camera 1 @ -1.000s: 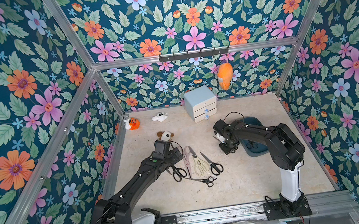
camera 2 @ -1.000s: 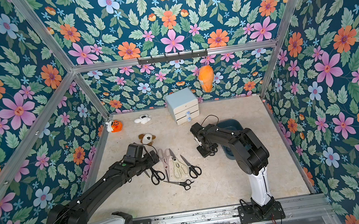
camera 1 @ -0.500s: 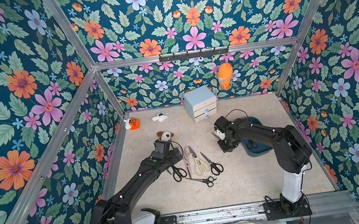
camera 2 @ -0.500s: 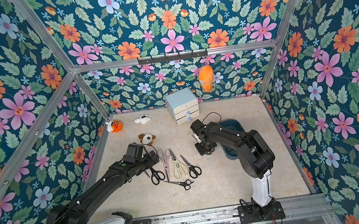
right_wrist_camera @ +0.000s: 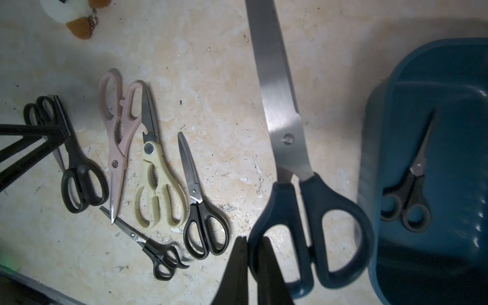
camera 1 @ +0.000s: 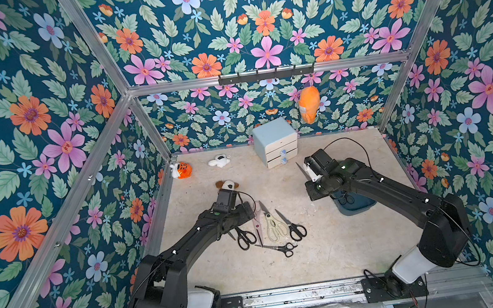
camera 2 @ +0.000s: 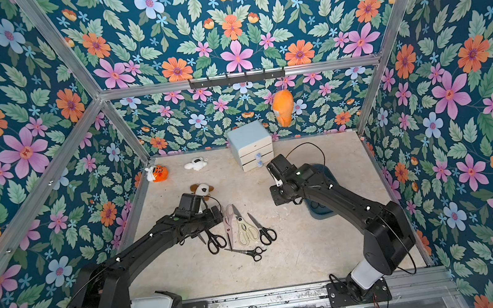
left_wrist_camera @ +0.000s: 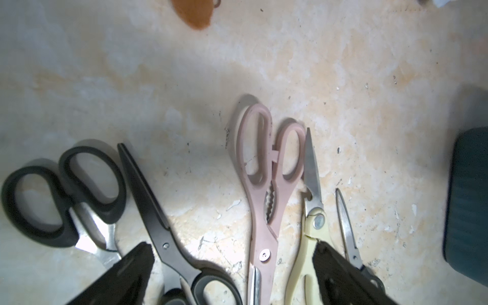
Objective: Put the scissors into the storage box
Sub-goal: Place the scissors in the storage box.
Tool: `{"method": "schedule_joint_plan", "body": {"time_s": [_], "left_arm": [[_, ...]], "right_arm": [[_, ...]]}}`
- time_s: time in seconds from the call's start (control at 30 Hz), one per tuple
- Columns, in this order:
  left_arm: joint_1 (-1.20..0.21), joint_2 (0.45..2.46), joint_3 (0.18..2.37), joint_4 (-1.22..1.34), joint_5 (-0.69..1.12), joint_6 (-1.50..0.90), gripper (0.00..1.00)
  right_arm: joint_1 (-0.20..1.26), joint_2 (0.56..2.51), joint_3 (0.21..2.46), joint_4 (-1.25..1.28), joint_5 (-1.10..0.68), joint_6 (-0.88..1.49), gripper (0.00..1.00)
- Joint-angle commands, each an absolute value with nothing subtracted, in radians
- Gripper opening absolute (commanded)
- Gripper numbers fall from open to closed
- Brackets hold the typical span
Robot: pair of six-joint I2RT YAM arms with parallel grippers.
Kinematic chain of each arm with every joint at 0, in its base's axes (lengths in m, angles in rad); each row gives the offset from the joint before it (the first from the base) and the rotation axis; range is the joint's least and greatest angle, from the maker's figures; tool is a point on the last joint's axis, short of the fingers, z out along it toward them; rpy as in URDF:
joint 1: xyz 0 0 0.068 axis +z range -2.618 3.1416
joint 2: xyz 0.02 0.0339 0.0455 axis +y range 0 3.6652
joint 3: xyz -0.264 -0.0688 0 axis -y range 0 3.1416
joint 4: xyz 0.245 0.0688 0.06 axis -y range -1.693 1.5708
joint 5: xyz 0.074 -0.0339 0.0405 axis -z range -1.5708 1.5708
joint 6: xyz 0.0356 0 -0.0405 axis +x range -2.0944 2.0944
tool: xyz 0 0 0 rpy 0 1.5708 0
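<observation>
My right gripper (right_wrist_camera: 253,245) is shut on one handle ring of the large dark blue scissors (right_wrist_camera: 303,184), held above the table beside the teal storage box (right_wrist_camera: 435,92). A small black pair (right_wrist_camera: 412,190) lies inside the box. In both top views the right gripper (camera 1: 310,172) hangs left of the storage box (camera 1: 357,206). My left gripper (left_wrist_camera: 232,264) stands open low over the scissors on the table: pink (left_wrist_camera: 264,184), cream (left_wrist_camera: 309,237) and black pairs (left_wrist_camera: 158,211). A top view shows several pairs (camera 1: 273,229) in a row, with the left gripper (camera 1: 246,210) at their far end.
A pale blue drawer cabinet (camera 1: 275,141) stands at the back. Plush toys lie at the back left: orange (camera 1: 183,170), white (camera 1: 219,161) and a brown-eared one (camera 1: 228,185) just behind the left wrist. An orange plush (camera 1: 308,106) hangs on the back wall.
The right arm has lifted the dark blue scissors and swung its wrist a little toward the back. The left arm has shifted a little, open over the scissors.
</observation>
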State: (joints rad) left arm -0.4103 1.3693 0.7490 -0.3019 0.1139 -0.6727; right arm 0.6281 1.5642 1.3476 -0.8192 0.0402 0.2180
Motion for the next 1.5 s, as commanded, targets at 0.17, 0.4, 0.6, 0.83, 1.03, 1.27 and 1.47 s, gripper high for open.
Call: {"method": "schedule_joint_plan", "body": {"time_s": [0.17,0.4,0.6,0.83,1.03,1.27,1.47], "left_arm": [[-0.41,1.397,0.791,-0.27,0.14,-0.675,0.99],[-0.41,1.38,0.78,-0.264,0.128,-0.71,0.99],[-0.411,1.35,0.748,-0.262,0.102,-0.745,0.99],[-0.412,1.307,0.723,-0.261,0.081,-0.778,0.99],[-0.412,1.252,0.704,-0.29,0.05,-0.794,0.99],[-0.412,1.211,0.68,-0.315,0.03,-0.803,0.99],[-0.411,1.198,0.68,-0.328,0.023,-0.801,0.99]], "right_arm": [[0.474,1.563,1.37,-0.991,0.13,0.27,0.0],[0.316,1.596,1.341,-0.972,0.065,0.236,0.0],[0.275,1.635,1.281,-0.909,0.051,0.209,0.0],[0.258,1.745,1.238,-0.838,0.03,0.198,0.0],[0.258,1.807,1.215,-0.793,0.019,0.202,0.0],[0.257,1.862,1.213,-0.758,0.0,0.212,0.0],[0.258,1.877,1.218,-0.746,-0.009,0.222,0.0]]}}
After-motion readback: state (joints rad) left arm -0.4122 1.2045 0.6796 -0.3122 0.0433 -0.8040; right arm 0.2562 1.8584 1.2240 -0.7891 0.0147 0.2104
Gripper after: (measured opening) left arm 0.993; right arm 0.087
